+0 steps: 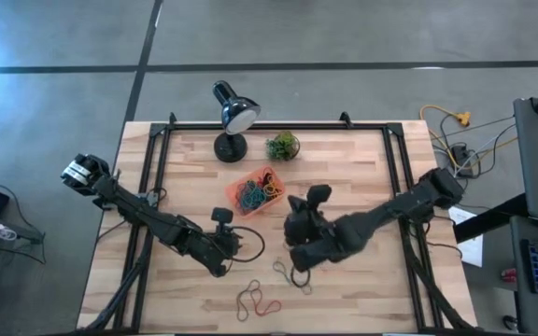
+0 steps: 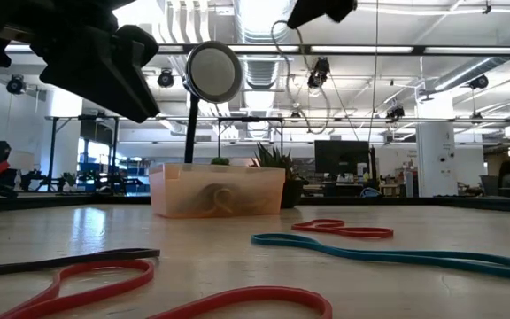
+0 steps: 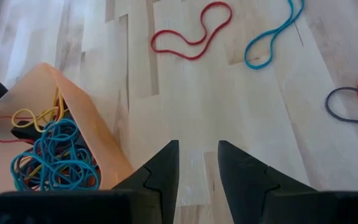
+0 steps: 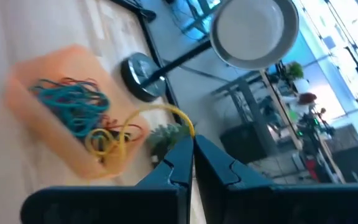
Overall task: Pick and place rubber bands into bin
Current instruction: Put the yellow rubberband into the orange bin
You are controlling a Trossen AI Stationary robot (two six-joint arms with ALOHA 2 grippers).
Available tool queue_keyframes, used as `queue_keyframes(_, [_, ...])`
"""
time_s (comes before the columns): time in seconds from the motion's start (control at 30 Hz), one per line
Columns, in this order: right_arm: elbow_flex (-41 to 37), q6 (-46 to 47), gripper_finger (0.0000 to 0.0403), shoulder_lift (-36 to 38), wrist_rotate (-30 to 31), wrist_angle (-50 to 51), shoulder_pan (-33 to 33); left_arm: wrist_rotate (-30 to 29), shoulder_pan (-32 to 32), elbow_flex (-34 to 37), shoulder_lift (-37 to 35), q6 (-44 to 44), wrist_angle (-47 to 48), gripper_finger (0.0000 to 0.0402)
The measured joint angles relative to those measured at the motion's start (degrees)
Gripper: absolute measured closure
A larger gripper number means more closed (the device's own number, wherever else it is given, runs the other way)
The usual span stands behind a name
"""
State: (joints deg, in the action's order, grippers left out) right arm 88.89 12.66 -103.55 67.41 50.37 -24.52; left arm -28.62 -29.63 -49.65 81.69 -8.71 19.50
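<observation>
The orange-red bin (image 1: 257, 191) sits mid-table, with teal, yellow and red rubber bands (image 4: 73, 102) inside. My right gripper (image 4: 193, 146) hovers just right of the bin, shut on a yellow rubber band (image 4: 160, 111). My left gripper (image 3: 197, 163) is open and empty above bare wood, on the near side of the bin (image 3: 73, 106). Loose bands lie flat on the table: a red one (image 3: 191, 31), a teal one (image 3: 272, 34) and more near the front edge (image 1: 255, 299). My right gripper pinches the yellow rubber band between its two fingertips, at one end of the loop (image 4: 188, 127). The rest of the loop arcs away from the fingers, slack, with its far end (image 4: 120, 140) over the bin. Whether that end touches the bands inside, I cannot tell.
A black desk lamp (image 1: 232, 121) and a small green potted plant (image 1: 283, 146) stand at the far edge, just behind the bin. A black frame (image 1: 152, 159) runs along the table's sides. Bare wood lies to the left and right of the arms.
</observation>
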Motion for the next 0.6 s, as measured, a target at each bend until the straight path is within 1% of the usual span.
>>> queue_keyframes(0.17, [0.1, -1.1, 0.0394, 0.0, -0.2, -1.1, 6.5, 3.1, 0.0, 0.0, 0.0, -1.5, 1.1, 0.0306])
queue_keyframes(0.23, [0.0, -2.6, 0.0394, 0.0, -1.9, -2.8, 9.0, 5.7, 0.0, 0.0, -0.1, -2.2, 1.9, 0.0306])
queue_keyframes(0.3, [-0.1, -5.3, 0.0394, 0.0, -5.6, -6.4, 11.5, 8.1, 0.0, 0.0, -0.2, -4.9, 3.9, 0.0306])
queue_keyframes(0.4, [-0.6, -11.6, 0.0394, 0.0, -13.1, -15.1, 15.2, 10.3, -0.1, 0.0, -0.9, -9.2, 7.2, 0.0306])
queue_keyframes(0.5, [-0.9, -17.6, 0.0394, -0.1, -18.9, -23.1, 18.4, 10.7, -0.2, 0.1, -1.9, -13.5, 9.9, 0.0306])
queue_keyframes(0.6, [-1.0, -19.2, 0.0394, -0.1, -24.8, -27.5, 21.2, 10.8, -0.8, 0.4, -2.8, -16.5, 10.8, 0.0306])
